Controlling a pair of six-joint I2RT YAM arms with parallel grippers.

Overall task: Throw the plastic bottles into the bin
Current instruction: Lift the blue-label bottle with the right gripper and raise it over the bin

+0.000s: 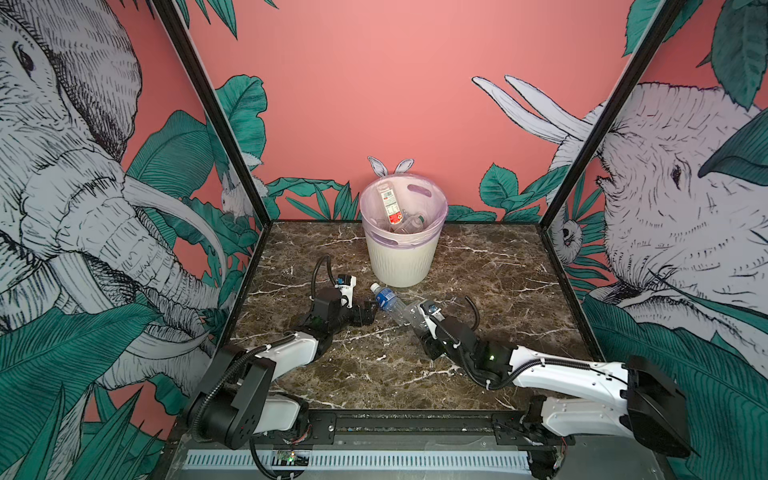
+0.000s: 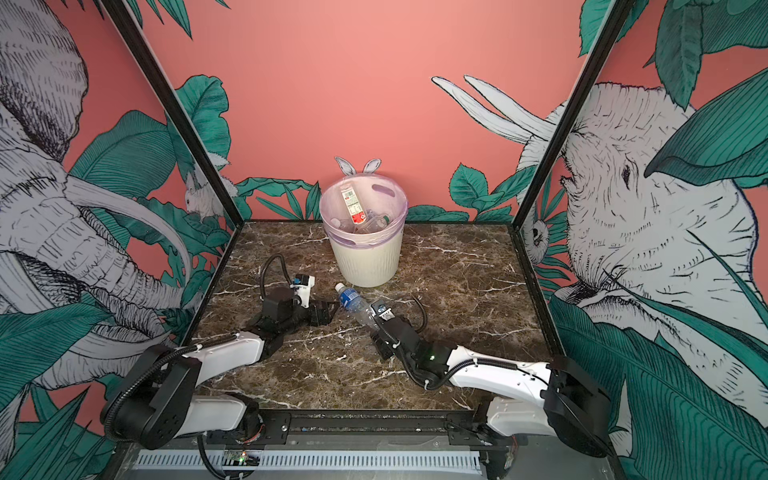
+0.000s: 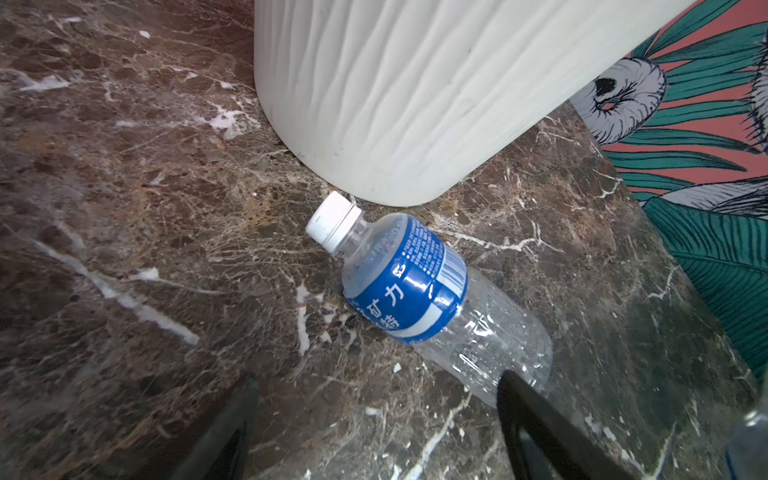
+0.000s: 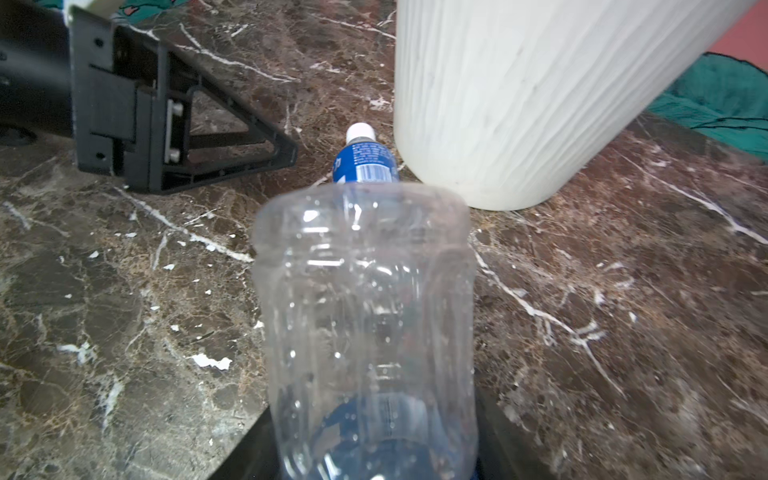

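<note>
While several bottles in the bin (image 1: 388,203) are accounted for, two bottles lie out on the desk (image 1: 498,291).
Left end effector (image 3: 376,384) sits low, left of the desk's centre, jaws released and wide, holding nothing. Just beside it the blue-labelled bottle (image 1: 385,298) lies on its side, its white cap just beside the base of the bin (image 1: 401,262); contact cannot be confirmed. The bin stands upright at the middle of the desk's far edge. Right of centre, the clear bottle (image 4: 365,311) is clenched in the right end effector (image 4: 370,449), base toward the bin.
</note>
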